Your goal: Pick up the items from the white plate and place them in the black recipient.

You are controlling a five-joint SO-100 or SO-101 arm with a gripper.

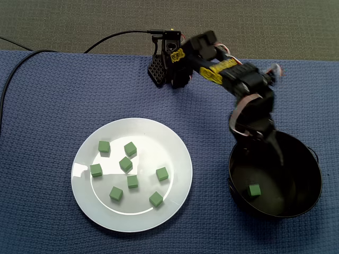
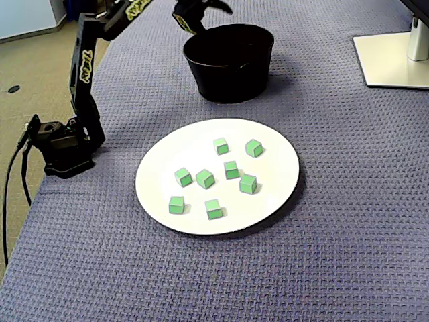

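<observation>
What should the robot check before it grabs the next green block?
1. Jaws open and holding nothing, above the black bowl: ok.
2. One green cube lies inside the bowl: ok.
3. Eight cubes wait on the white plate: ok.
4. No cubes stacked or touching, so one can be pinched alone: ok.
5. Cable lies away from the plate: ok.
</observation>
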